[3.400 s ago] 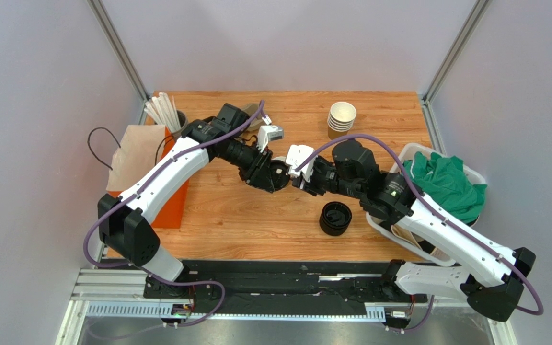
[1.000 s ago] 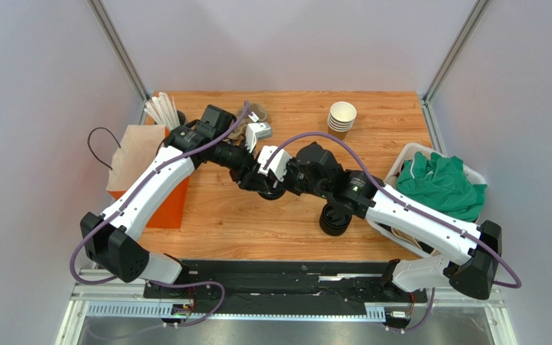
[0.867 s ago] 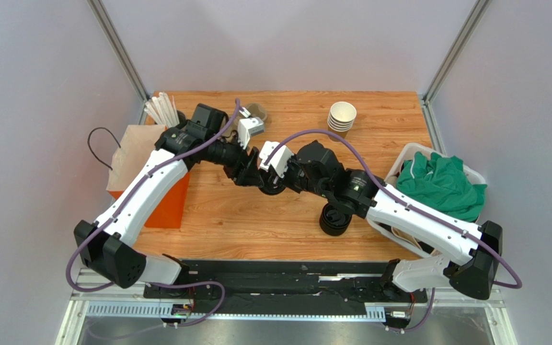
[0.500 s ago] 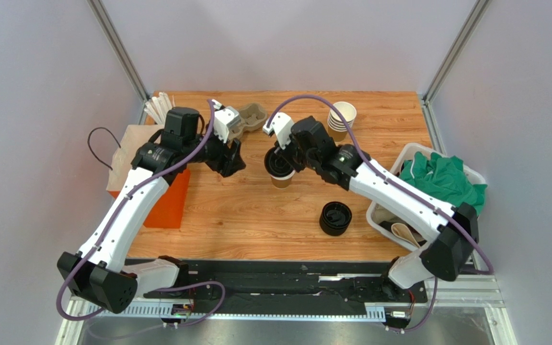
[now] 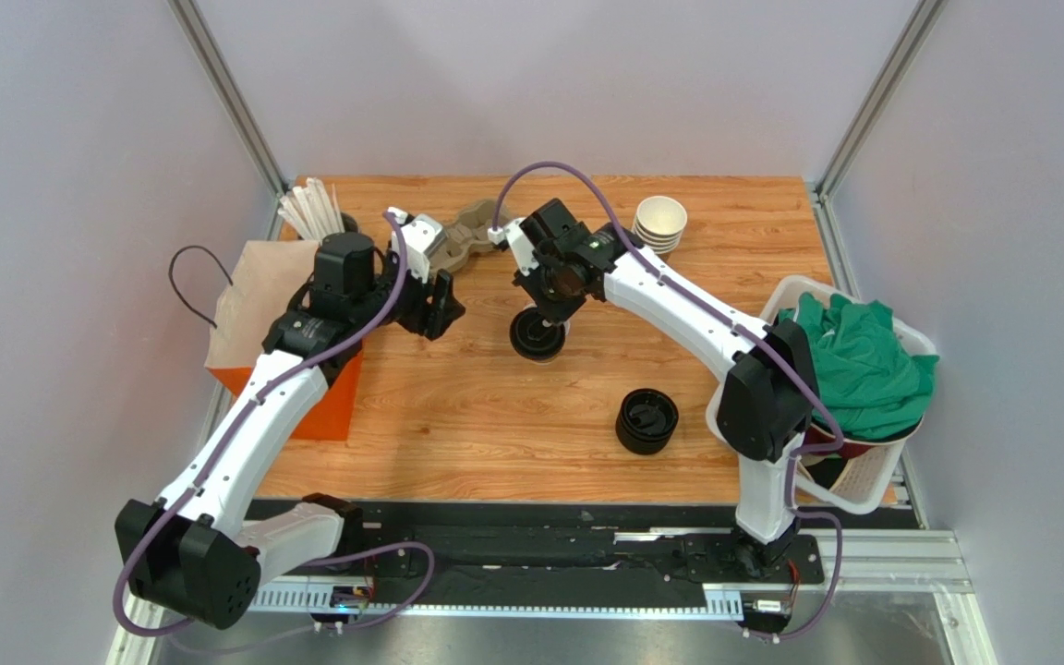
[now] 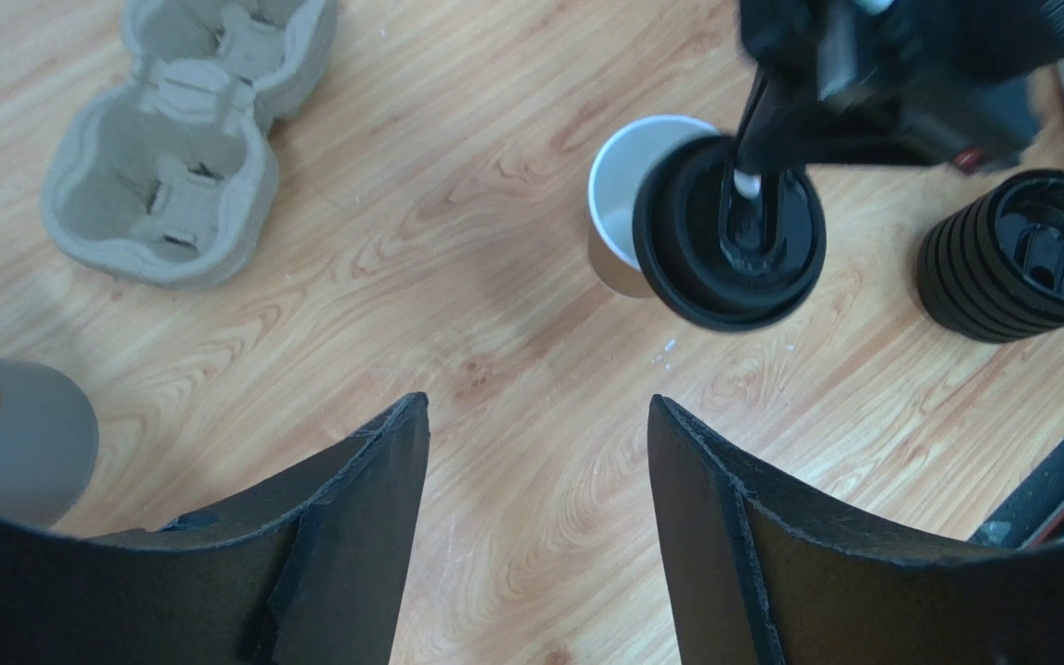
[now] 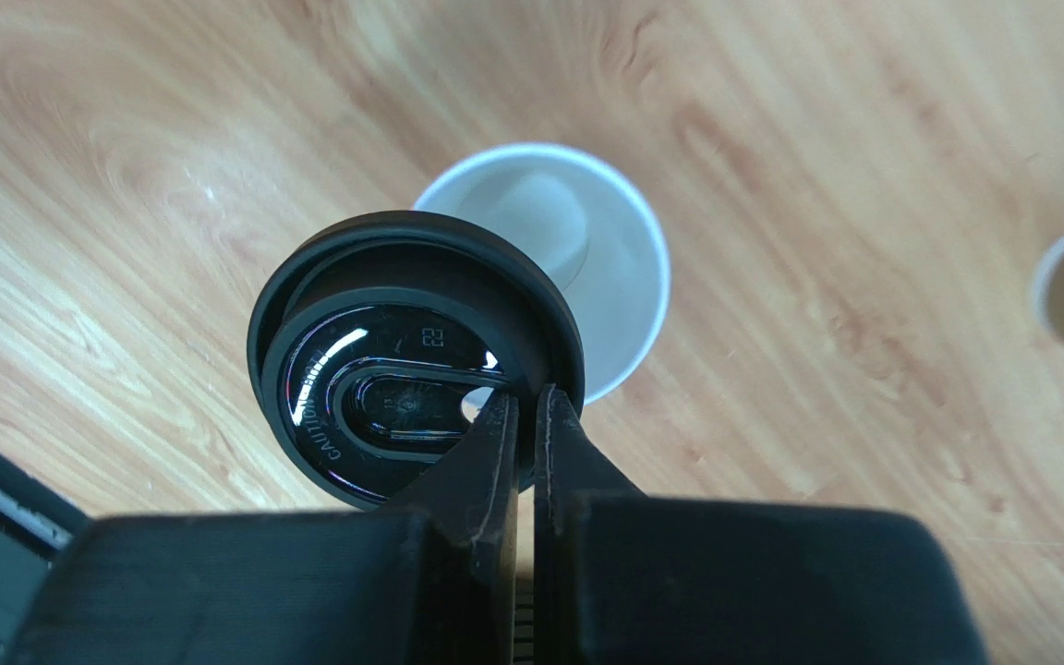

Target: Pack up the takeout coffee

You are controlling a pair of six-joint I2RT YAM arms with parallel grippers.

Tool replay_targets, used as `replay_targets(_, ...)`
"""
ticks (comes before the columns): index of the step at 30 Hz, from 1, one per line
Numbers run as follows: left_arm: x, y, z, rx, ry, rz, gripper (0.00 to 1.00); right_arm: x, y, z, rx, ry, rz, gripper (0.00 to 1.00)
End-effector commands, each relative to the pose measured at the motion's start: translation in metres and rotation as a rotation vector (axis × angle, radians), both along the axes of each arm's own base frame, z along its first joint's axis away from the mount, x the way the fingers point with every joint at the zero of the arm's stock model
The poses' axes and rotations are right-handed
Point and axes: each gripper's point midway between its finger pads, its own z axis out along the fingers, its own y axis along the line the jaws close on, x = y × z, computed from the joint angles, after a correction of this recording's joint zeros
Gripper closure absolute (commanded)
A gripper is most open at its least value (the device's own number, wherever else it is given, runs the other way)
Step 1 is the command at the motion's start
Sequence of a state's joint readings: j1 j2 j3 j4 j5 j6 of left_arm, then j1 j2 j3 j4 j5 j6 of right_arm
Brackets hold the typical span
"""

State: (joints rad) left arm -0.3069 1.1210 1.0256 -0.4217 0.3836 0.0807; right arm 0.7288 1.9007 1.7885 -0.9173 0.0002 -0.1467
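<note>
Currently pinching the black lid point(image 7: 399, 374) by its edge with the right gripper point(image 7: 524, 416), narrow jaws clenched tight; holding it over, and off-centre from, the open paper cup point(image 7: 593, 250) standing on the wooden table point(image 5: 468, 416), not seated. With the left gripper point(image 6: 538, 416) released and empty, hovering apart, near the pulp cup carrier point(image 6: 177, 139). Likely light, thin-walled, easily tipped or crushed; lid stiff yet slick. Best to press evenly round the rim, then grasp the cup wall gently below the lid
</note>
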Motion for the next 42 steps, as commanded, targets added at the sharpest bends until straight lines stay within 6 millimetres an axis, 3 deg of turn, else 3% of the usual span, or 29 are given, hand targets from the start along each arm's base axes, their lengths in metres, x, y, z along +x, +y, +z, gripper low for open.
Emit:
replay_targets(1,0.003,-0.004,0.034,-0.062,-0.124,-0.008,0.33,-0.003,-0.005,0.001,0.003,0.069,-0.033,1.0)
replay_targets(12,0.0,-0.001,0.029,-0.056,-0.147,-0.008,0.34,0.018,-0.01,0.014,-0.019,-0.013,-0.069,1.0)
replay_targets(19,-0.003,-0.002,0.026,-0.058,-0.152,-0.015,0.34,0.027,-0.01,-0.007,-0.055,0.027,-0.073,1.0)
replay_targets(30,-0.001,-0.004,0.018,-0.059,-0.137,-0.024,0.34,0.033,-0.008,-0.011,-0.073,0.022,-0.059,1.0)
replay_targets(37,0.0,-0.004,0.015,-0.057,-0.132,-0.022,0.34,0.039,-0.008,-0.002,-0.064,-0.02,-0.057,1.0)
replay_targets(42,-0.001,-0.004,0.014,-0.058,-0.127,-0.024,0.34,0.044,-0.012,-0.01,-0.092,-0.023,-0.073,1.0)
